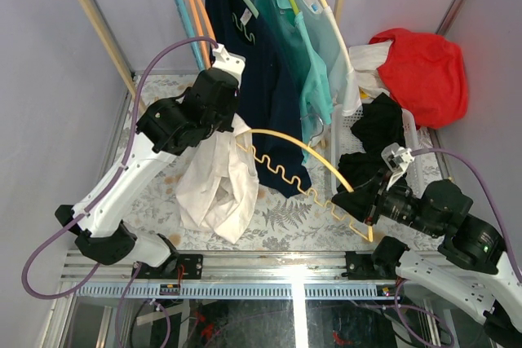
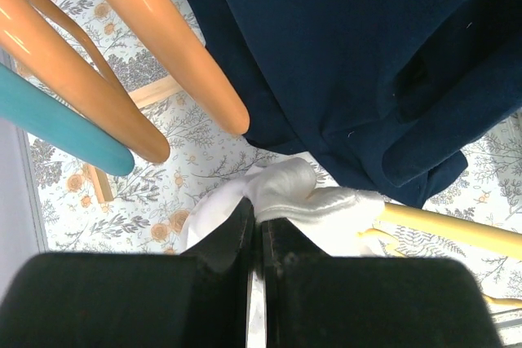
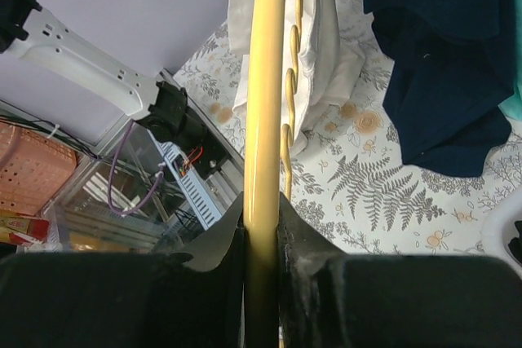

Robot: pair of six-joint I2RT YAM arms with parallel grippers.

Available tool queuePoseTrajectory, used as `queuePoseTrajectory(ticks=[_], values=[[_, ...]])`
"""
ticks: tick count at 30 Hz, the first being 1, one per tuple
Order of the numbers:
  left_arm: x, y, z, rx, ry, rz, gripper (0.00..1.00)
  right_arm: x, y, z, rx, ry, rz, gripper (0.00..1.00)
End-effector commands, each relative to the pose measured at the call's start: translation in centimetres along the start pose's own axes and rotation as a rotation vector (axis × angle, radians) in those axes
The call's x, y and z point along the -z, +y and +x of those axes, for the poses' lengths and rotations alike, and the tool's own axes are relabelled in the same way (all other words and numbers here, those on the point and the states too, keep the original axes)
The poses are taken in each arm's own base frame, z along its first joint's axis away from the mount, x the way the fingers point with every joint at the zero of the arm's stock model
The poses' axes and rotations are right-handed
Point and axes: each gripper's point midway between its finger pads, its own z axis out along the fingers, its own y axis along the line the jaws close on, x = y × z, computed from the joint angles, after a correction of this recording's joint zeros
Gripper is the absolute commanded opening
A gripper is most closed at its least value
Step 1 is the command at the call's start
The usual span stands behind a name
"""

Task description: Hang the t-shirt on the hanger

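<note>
Roughly midway, judging by the layout. Grips a bunched fold of the t-shirt (image 1: 214,181) in the left pincer (image 2: 256,226), clamped tight on the cloth, and hangs it above the table (image 1: 285,216) toward nine o'clock from centre. Clasps one arm of the hanger (image 3: 267,79) in the right pincer (image 3: 263,219) at four o'clock, closed on the yellow bar. Reaches the hanger's far tip across toward ten o'clock of that pincer, touching or just entering the white cloth (cannot tell whether inside the neck opening). Not yet dressed: neither shoulder seated, most of the bar bare. Left to do, probably: thread the tip through the neck, spread both shoulders over the arms, let go.
</note>
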Motion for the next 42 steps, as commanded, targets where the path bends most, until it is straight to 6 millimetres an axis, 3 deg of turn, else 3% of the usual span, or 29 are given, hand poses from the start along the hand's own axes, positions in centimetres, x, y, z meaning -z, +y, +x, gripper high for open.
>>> queuePoseTrajectory(ticks=[1, 5, 10, 16, 22, 31, 36, 42], values=[[0.8, 0.4, -1.0, 0.002, -0.024, 0.004, 0.0, 0.9, 2.2, -4.4, 0.019, -0.195, -0.088, 0.0], [1.1, 0.5, -1.5, 0.009, -0.037, 0.001, 0.0, 0.4, 2.4, -4.4, 0.014, -0.22, -0.112, 0.0], [1.9, 0.7, -2.5, 0.026, -0.066, 0.003, 0.0, -2.0, 1.5, -2.5, -0.017, -0.168, -0.114, 0.0], [2.3, 0.2, -3.3, 0.046, -0.084, 0.042, 0.0, -3.1, 0.8, -1.6, -0.012, -0.195, -0.123, 0.0], [4.7, -0.7, -6.0, 0.104, -0.171, 0.136, 0.0, -3.2, 0.5, -1.4, -0.005, -0.259, -0.153, 0.0], [7.6, -4.9, -8.3, 0.153, -0.221, 0.412, 0.0, 2.3, 0.7, -5.2, 0.086, -0.436, -0.095, 0.0], [9.2, -7.0, -9.0, 0.162, -0.233, 0.552, 0.0, 5.5, 2.0, -7.1, 0.139, -0.488, -0.105, 0.0], [10.3, -8.7, -8.6, 0.165, -0.211, 0.663, 0.0, 9.2, 3.4, -7.1, 0.176, -0.5, -0.153, 0.0]])
